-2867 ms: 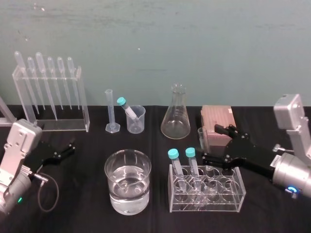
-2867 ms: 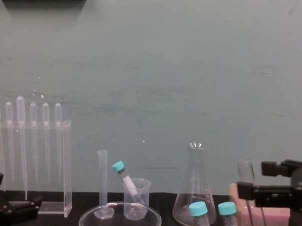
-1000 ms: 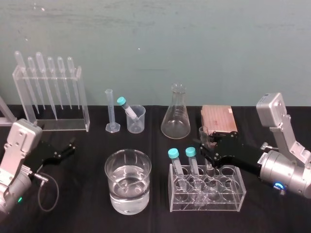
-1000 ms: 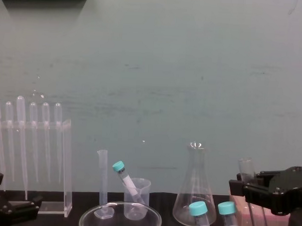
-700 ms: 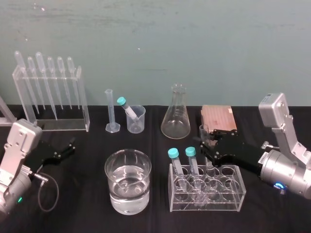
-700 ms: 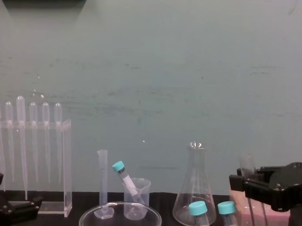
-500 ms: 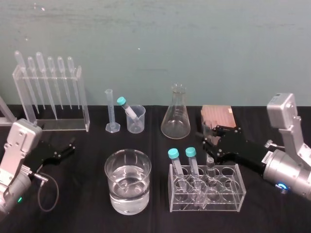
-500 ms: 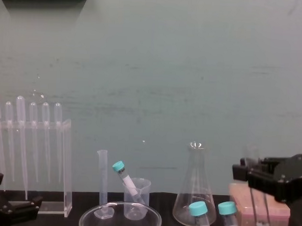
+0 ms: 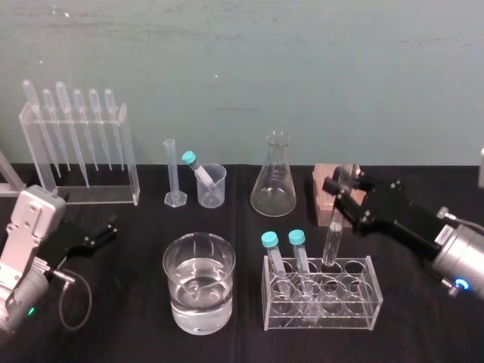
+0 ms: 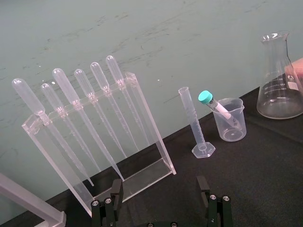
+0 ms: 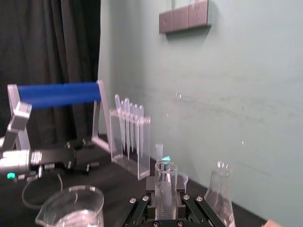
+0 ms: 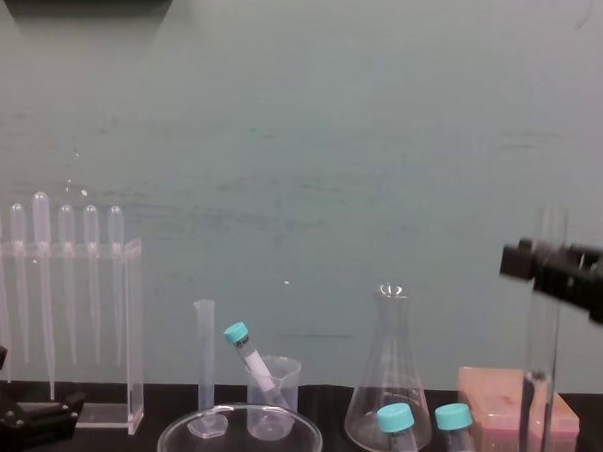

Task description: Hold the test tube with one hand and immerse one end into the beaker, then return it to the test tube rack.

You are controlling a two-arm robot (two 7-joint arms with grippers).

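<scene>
Test tube (image 9: pixel 333 236) higher, upright, mouth up

The head view looks down and forward over the black table (image 9: pixel 136 249), with the beaker (image 9: pixel 199 283) close at seven o'clock; the chest view sits low, facing the teal wall (image 12: pixel 305 136). Both wrist views ride near tabletop height, and all four share the conical flask (image 9: pixel 273 178).

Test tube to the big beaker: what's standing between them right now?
In the head view, two teal-capped tubes in the rack stand between the test tube, held by the right gripper, and the beaker.
</scene>
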